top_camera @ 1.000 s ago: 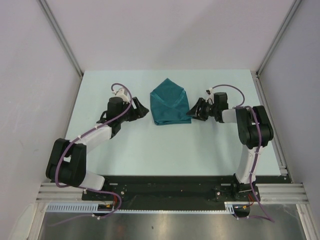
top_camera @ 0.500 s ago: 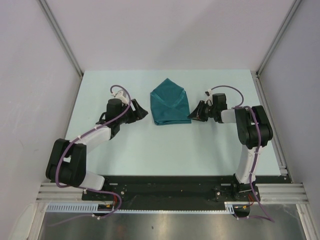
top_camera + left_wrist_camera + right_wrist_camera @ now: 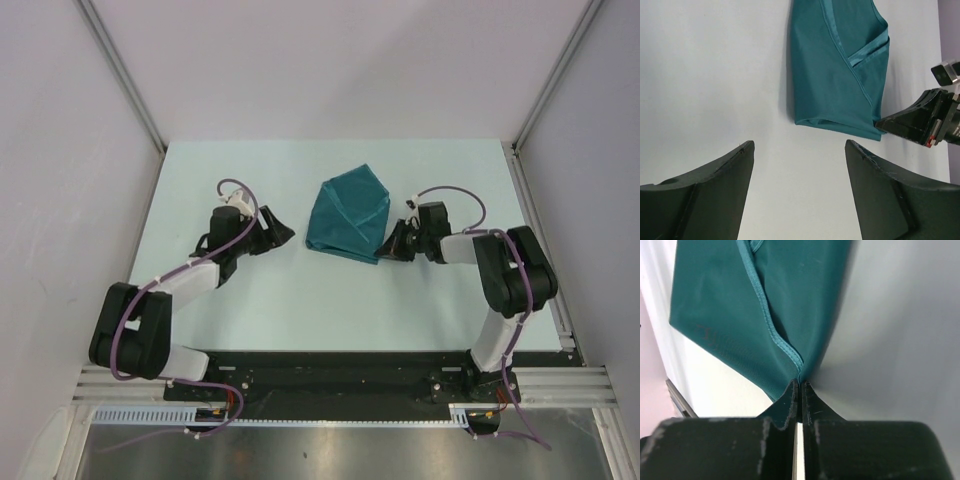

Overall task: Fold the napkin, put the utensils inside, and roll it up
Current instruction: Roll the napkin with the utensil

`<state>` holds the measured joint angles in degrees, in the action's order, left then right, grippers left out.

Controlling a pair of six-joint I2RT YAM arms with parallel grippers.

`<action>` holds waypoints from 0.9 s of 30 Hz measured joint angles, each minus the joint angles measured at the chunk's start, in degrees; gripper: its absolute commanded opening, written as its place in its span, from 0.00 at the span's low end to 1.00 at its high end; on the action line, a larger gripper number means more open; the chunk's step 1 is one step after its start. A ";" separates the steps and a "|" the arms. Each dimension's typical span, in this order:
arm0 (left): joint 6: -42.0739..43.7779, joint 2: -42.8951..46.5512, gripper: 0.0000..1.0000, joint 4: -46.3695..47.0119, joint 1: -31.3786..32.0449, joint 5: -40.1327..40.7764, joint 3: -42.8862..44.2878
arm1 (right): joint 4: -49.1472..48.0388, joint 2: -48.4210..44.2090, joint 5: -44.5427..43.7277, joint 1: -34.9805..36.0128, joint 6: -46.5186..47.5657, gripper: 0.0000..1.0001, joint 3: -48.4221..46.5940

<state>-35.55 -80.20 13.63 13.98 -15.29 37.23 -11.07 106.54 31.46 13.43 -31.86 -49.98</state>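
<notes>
One smooth, folded teal napkin (image 3: 350, 215)

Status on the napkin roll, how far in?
Done: the napkin lies folded, flaps overlapped. In hand: the right gripper has its fingers shut on the napkin's near corner; the left gripper is open, apart from it. Left: rolling. No utensils show, so whether they are inside cannot be told.

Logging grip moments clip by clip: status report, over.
Left gripper open, apart from napkin. Right gripper shut on napkin's near right corner. Napkin folded, lying on table. No utensils in view, nothing blocking.
</notes>
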 measured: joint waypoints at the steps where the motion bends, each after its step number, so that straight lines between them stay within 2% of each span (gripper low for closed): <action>1: -0.26 0.02 0.77 0.59 -0.02 -0.44 -0.50 | 0.42 -1.20 -0.59 0.46 -0.15 0.00 1.09; 8: -3.06 -1.42 0.75 7.04 -0.02 -5.05 -4.55 | 4.94 -14.88 -7.10 4.20 -2.03 0.00 12.46; 14: -4.59 -9.16 0.76 14.14 1.66 -10.80 -4.57 | 9.79 -24.04 -11.47 6.27 -3.50 0.00 18.32; 20: -7.04 -18.60 0.75 20.57 4.96 -17.09 -3.96 | 13.14 -26.80 -13.57 6.49 -4.44 0.00 20.72; 27: -7.32 -20.68 0.76 23.21 7.02 -18.62 -2.10 | 12.92 -26.60 -13.62 6.49 -4.66 0.00 20.72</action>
<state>-42.87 -100.88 36.84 20.99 -33.91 35.14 1.85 79.94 17.85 19.92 -36.51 -29.26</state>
